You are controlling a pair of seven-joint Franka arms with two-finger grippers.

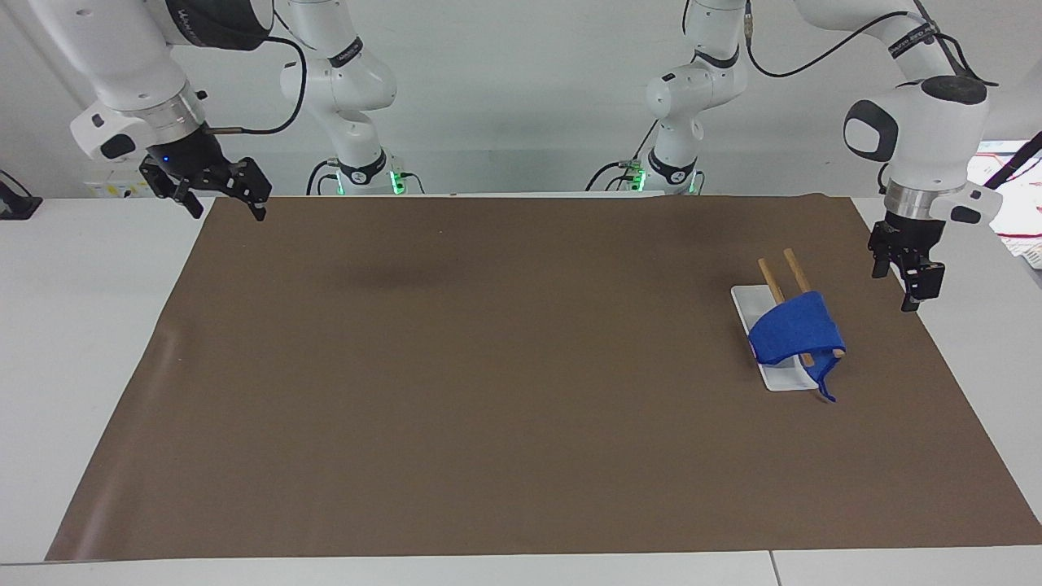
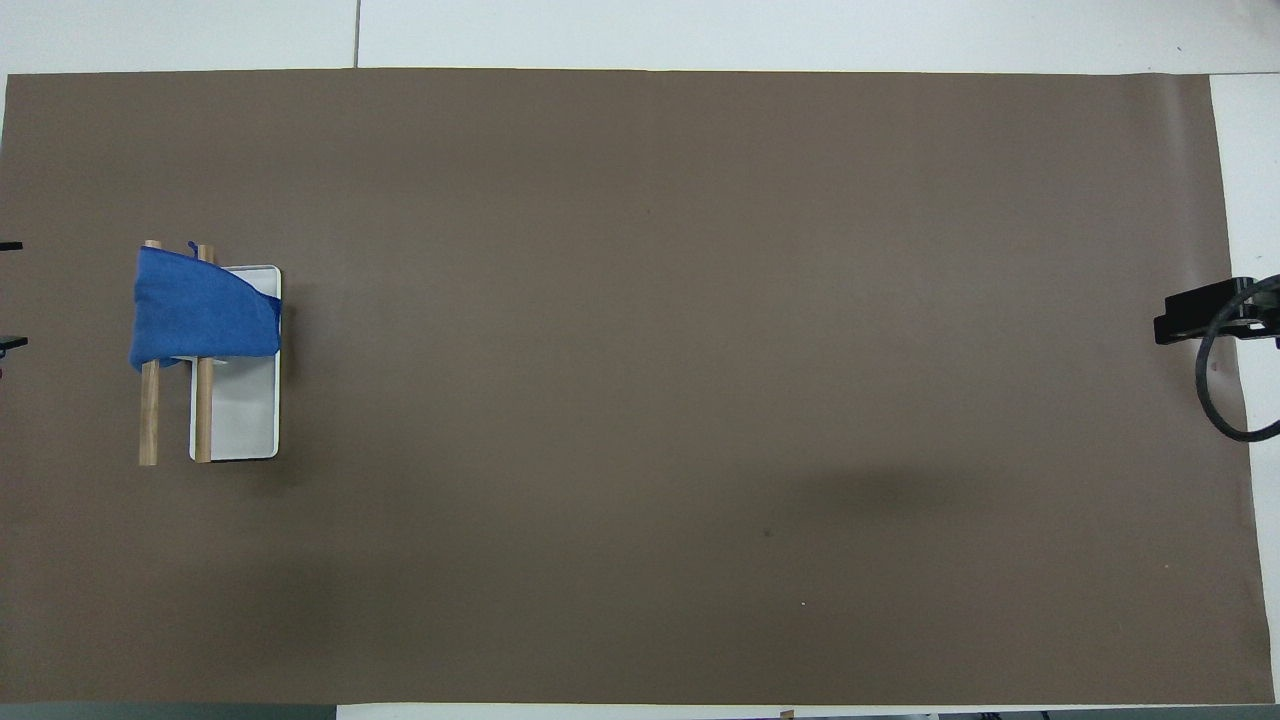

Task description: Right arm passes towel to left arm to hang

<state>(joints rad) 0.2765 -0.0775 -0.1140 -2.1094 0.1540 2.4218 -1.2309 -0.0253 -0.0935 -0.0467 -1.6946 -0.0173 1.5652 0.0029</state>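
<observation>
The blue towel (image 1: 794, 330) hangs draped over the two wooden rods (image 1: 796, 271) of a small rack with a white base (image 1: 742, 299), toward the left arm's end of the brown mat. It also shows in the overhead view (image 2: 200, 310) over the rods (image 2: 148, 420) and base (image 2: 245, 420). My left gripper (image 1: 894, 289) is open and empty, raised beside the rack over the mat's edge, apart from the towel. Only its tips show in the overhead view (image 2: 8, 294). My right gripper (image 1: 228, 210), with a blue light, is open and empty and waits over the mat's edge at the right arm's end.
A brown mat (image 1: 488, 366) covers most of the white table. Two slimmer white arms with green base lights (image 1: 358, 175) stand at the robots' edge of the table. A black part with a cable (image 2: 1200, 315) shows at the mat's edge at the right arm's end.
</observation>
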